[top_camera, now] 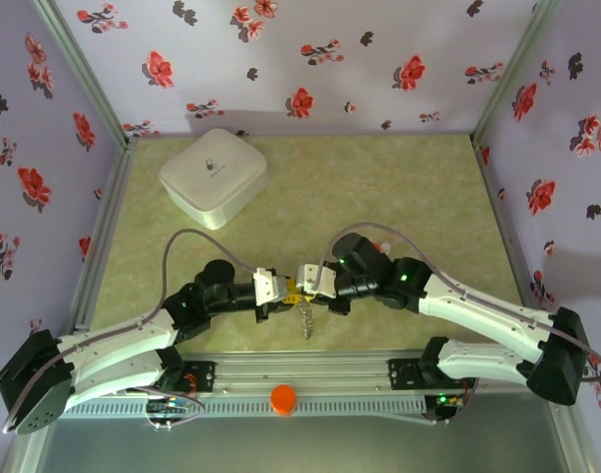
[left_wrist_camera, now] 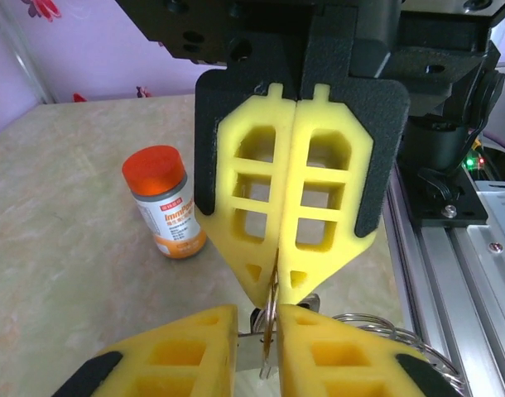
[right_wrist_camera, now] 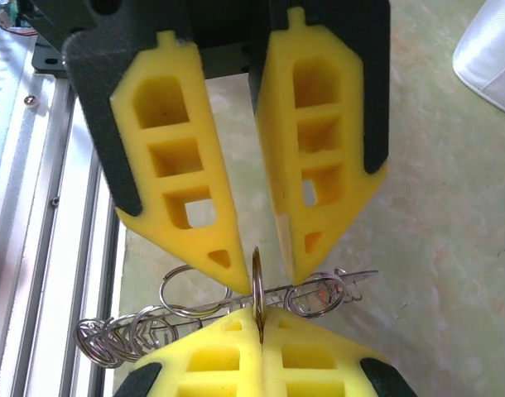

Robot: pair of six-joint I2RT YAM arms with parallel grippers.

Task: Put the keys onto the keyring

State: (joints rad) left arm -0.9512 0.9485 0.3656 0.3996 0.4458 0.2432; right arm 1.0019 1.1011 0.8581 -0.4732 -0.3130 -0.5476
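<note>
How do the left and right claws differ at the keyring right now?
Right claw is shut; left claw has its fingers parted. Right claw pinches the keyring edge-on; left claw straddles it. Both point tip to tip at the ring.

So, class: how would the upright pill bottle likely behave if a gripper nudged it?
The pill bottle stands upright, taller than wide, so a nudge near its orange cap would probably tip it. Once down, its round body would likely roll across the flat table. It looks small and probably light.
</note>
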